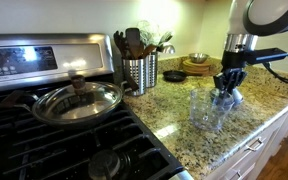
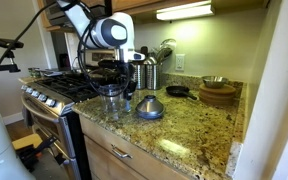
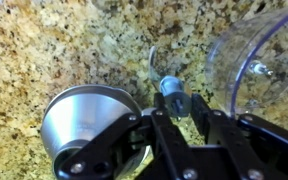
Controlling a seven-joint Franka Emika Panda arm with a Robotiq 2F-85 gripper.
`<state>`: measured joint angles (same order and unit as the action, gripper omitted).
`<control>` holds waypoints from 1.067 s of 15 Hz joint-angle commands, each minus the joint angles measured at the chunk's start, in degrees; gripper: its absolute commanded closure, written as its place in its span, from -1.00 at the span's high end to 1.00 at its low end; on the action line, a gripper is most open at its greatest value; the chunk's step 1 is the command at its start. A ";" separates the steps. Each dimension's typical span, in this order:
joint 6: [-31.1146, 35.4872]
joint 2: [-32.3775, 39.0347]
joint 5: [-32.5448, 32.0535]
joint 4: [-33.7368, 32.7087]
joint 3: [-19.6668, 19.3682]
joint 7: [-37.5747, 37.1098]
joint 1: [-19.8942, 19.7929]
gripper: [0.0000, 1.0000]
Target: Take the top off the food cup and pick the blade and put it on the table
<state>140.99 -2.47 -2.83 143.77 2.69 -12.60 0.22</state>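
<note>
gripper (image 3: 180, 106): fingers pulled in narrow with the blade's stem between them. It looks like a pinch from the wrist view, though the actual contact spots are buried under the dark finger links.
blade (image 3: 171, 87): only the small blue-grey cap, a bit of dark stem and a thin curved piece of metal show. The cutting edges are too small to make out. It's out of the cup, over bare granite between the top and the food cup. Can't tell if its foot touches the counter.
top (image 3: 84, 125): off the cup, sitting on the table rim-down just beside the gripper. Its lower edge is covered by the gripper in the wrist view, but it's clear in an exterior view (image 2: 149, 108).
food cup (image 1: 208, 110): upright on the table, near the counter's front edge. It's cut off by the frame's right side in the wrist view, and its see-through walls are pretty washed out in both exterior views.
table (image 1: 174, 105): speckled granite.
utensil holder (image 1: 139, 73): well behind the cup, next to the stove (image 1: 44, 130).
arm: mostly out of frame in an exterior view, only the wrist end shows.
</note>
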 commanded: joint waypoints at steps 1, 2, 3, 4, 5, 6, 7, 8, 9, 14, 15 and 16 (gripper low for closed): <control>1.74 0.23 -0.07 0.61 -0.08 -2.03 0.50 -0.74; 1.57 0.36 -0.20 0.53 -0.17 -2.28 0.39 -0.74; 1.37 0.68 -0.50 0.45 -0.36 -2.68 0.17 -0.74; 1.30 0.87 -0.57 0.41 -0.46 -3.06 0.08 -0.74; 1.34 1.20 -0.55 0.41 -0.63 -3.39 -0.04 -0.74; 1.37 1.31 -0.44 0.41 -0.75 -3.56 -0.08 -0.74; 1.39 1.40 -0.44 0.40 -0.81 -3.78 -0.14 -0.74; 1.37 1.46 -0.39 0.39 -0.86 -3.93 -0.17 -0.74; 1.36 1.53 -0.30 0.39 -0.91 -4.00 -0.19 -0.74; 1.37 1.52 0.30 0.61 -1.22 -3.78 -0.25 0.24; 1.37 1.31 0.53 0.70 -1.26 -3.58 -0.25 0.35; 1.38 1.10 0.58 0.77 -1.29 -3.61 -0.28 0.50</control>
<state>141.06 -1.84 -2.81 143.75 1.79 -15.09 -0.14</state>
